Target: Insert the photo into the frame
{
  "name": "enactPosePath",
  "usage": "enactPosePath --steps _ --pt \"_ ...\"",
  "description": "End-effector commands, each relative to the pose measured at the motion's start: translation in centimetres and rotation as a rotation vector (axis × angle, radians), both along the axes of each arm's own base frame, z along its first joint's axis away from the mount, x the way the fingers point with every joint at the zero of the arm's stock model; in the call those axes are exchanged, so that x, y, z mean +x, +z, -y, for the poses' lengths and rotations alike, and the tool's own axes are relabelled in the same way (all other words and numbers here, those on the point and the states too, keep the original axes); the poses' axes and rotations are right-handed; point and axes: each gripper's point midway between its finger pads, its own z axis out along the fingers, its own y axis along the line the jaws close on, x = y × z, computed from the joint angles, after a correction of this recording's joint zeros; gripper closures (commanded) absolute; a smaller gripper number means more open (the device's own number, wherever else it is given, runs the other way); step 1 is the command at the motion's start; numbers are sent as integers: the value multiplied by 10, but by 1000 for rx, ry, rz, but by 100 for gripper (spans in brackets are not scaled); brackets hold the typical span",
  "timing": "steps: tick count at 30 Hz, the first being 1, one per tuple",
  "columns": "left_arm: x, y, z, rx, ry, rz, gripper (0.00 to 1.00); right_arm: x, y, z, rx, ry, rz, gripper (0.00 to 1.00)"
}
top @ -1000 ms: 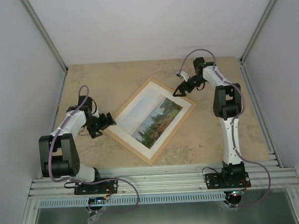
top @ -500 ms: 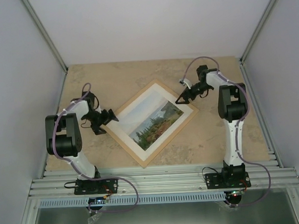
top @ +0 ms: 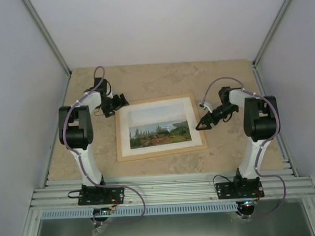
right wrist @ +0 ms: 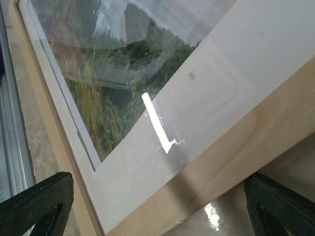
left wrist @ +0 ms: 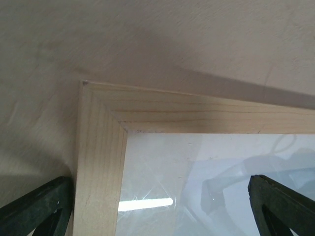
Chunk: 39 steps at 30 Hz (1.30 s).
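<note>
Beige marbled counter (top: 161, 78) inside booth w/ plain white walls (top: 153, 29), metal rails (top: 171, 193) along near edge, both arm bases bolted there.

From above: pale wood frame (top: 160, 153) flat at counter centre, long sides roughly parallel w/ near edge, slightly skewed. Inside it, face up behind clear pane, the photo (top: 159, 129): sea, pale sky, green-brown shrubs, wide white border all round.

At frame's far-left corner: left fingers (top: 121, 101), spread wide, gripping nothing. Left wrist view: mitred wood joint of that corner close up. One dark fingertip (left wrist: 34, 209) outside frame's left rail over bare counter, other fingertip (left wrist: 283, 206) over pane. Glare streak and arm reflection on glass.

By frame's right edge: right fingers (top: 200, 125), likewise spread wide and empty. Right wrist view: frame's near-right corner, shrubs of print under shiny pane, then white border, then wood. One fingertip (right wrist: 34, 206) outside near rail of frame, other (right wrist: 280, 206) beyond right rail, over counter.

Contact btwn fingertips and frame: can't tell from any view.

Left arm on counter's left side, right arm on right side, frame btwn them.
</note>
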Motion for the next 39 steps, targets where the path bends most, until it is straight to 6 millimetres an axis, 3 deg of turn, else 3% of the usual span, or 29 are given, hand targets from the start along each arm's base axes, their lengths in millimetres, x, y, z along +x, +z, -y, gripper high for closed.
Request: enactPosePath --steps 1,8,11,13,19,25,31,35,39 --pt "1 -25 35 -23 -100 11 1 -32 -17 1 -44 33 -75 5" --pt "4 -20 37 -4 -117 61 1 -51 -19 7 -69 28 -74 5" --pt "4 -14 36 13 -131 85 1 -39 -16 14 -82 -15 -40 4" --pt "9 0 29 59 -150 123 1 -24 -5 19 -78 -53 -7 4" --pt "24 66 -13 185 -177 240 0 29 61 42 -67 -143 188 2" --pt "20 127 -62 228 -186 282 1 53 144 61 -53 -204 404 2" --pt "-5 184 -98 373 -143 392 1 47 194 77 -48 -285 529 2" --pt "-40 206 -105 457 -123 453 0 27 199 80 -50 -324 561 2" --pt "-79 203 -104 496 -121 474 0 2 191 79 -59 -362 581 2"
